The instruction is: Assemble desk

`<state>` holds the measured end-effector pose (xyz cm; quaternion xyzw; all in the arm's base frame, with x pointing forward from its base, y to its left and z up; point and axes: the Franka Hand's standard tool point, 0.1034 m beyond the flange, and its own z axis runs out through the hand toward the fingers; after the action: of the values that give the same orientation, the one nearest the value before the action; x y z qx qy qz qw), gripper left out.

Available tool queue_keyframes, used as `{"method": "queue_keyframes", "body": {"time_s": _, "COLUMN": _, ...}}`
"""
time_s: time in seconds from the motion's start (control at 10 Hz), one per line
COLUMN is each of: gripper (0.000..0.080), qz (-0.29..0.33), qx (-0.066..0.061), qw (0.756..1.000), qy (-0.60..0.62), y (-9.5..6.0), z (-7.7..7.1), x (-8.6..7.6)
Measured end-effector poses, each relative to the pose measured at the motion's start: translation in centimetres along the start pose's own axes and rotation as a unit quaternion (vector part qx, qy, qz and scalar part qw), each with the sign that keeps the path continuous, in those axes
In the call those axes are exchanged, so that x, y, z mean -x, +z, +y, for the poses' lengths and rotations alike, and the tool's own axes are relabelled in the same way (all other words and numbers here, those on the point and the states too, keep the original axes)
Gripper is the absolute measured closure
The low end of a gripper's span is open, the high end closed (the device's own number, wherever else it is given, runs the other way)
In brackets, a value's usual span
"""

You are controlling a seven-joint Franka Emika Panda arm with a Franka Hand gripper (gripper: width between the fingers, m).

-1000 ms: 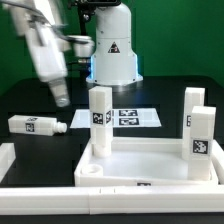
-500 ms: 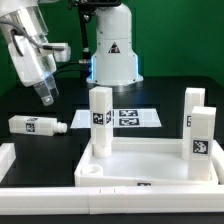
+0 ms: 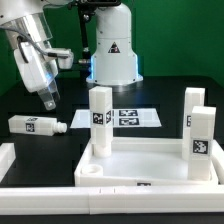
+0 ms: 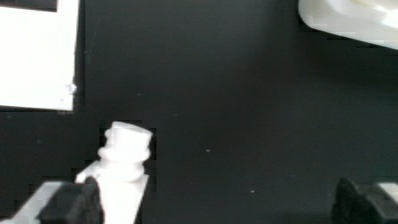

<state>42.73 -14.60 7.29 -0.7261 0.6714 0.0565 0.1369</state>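
On the dark surface at nine o'clock, the loose leg (image 3: 38,125) lies flat beneath my empty, spread-open end effector (image 3: 49,99), and I fear an off-centre descent would knock it rolling away.

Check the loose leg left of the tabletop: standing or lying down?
Lying down. The loose leg rests lengthwise on the black table, unlike the upright legs on the tabletop.

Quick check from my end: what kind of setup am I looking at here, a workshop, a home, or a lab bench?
Most likely a robotics lab bench. A black table edged by a white border rail, a marker board of printed tags lying flat, and tagged white desk parts: the tabletop panel and a loose leg under the gripper.
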Motion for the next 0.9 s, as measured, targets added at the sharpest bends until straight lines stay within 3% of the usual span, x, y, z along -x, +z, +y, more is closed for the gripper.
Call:
{"method": "queue_keyframes", "body": {"time_s": 0.3, "gripper": 0.0151, "qz": -0.078, "qx": 0.009, "qw": 0.996, "qy": 0.043, "y": 0.2, "z": 4.0, "x": -3.7}}
{"method": "queue_keyframes", "body": {"time_s": 0.4, "gripper": 0.0151, "qz": -0.074, "qx": 0.011, "qw": 0.996, "qy": 0.053, "y": 0.6, "z": 5.2, "x": -5.1}}
{"method": "queue_keyframes", "body": {"time_s": 0.6, "gripper": 0.0151, "qz": -0.051, "qx": 0.029, "qw": 0.997, "qy": 0.058, "y": 2.6, "z": 8.3, "x": -5.0}}
{"method": "queue_keyframes", "body": {"time_s": 0.8, "gripper": 0.0151, "qz": -0.034, "qx": 0.017, "qw": 0.997, "qy": 0.059, "y": 2.8, "z": 7.6, "x": -5.1}}
{"method": "queue_keyframes", "body": {"time_s": 0.9, "gripper": 0.0151, "qz": -0.020, "qx": 0.018, "qw": 0.998, "qy": 0.053, "y": 2.9, "z": 7.2, "x": -5.0}}
